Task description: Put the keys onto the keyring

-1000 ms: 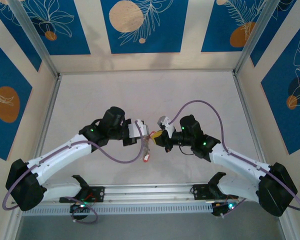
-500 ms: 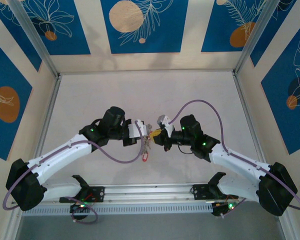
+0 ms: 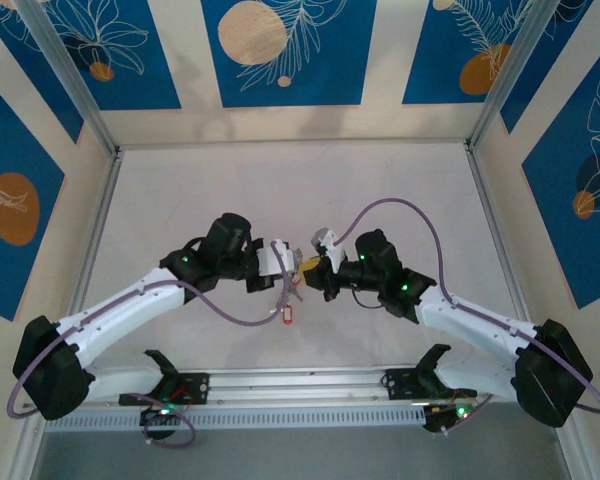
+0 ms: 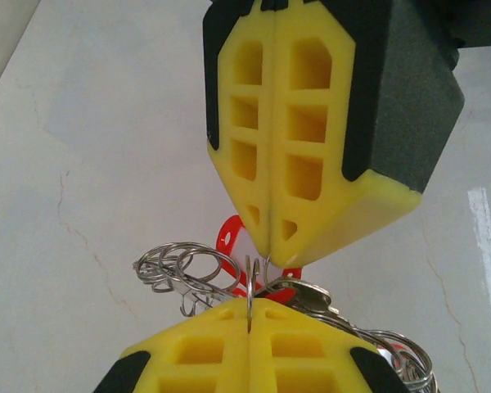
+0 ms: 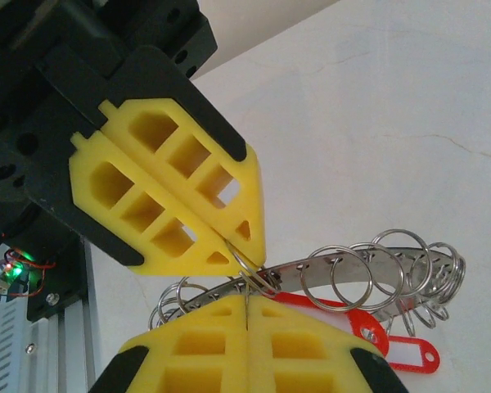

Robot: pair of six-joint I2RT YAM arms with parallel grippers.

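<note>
Both tools are closed, tip to tip over mid-table (image 3: 380,190). Left tool (image 3: 291,266) is clamped on a thin wire loop of the keyring (image 5: 390,260). Right tool (image 3: 311,266) is pinched on the same bunch from the opposite side. The keyring is held between them, band curving off sideways with small split rings strung along it. The keys (image 5: 405,358), red tags, hang under the band, on the near side of the tools.

The top camera looks steeply down from behind the arm bases (image 3: 170,385) over the table (image 3: 380,190). Wrist cameras sit close behind their fingers (image 4: 196,352): left faces the right gripper (image 4: 268,248), right faces the left gripper (image 5: 236,248). The two grippers share the keyring (image 5: 376,262) between them.
</note>
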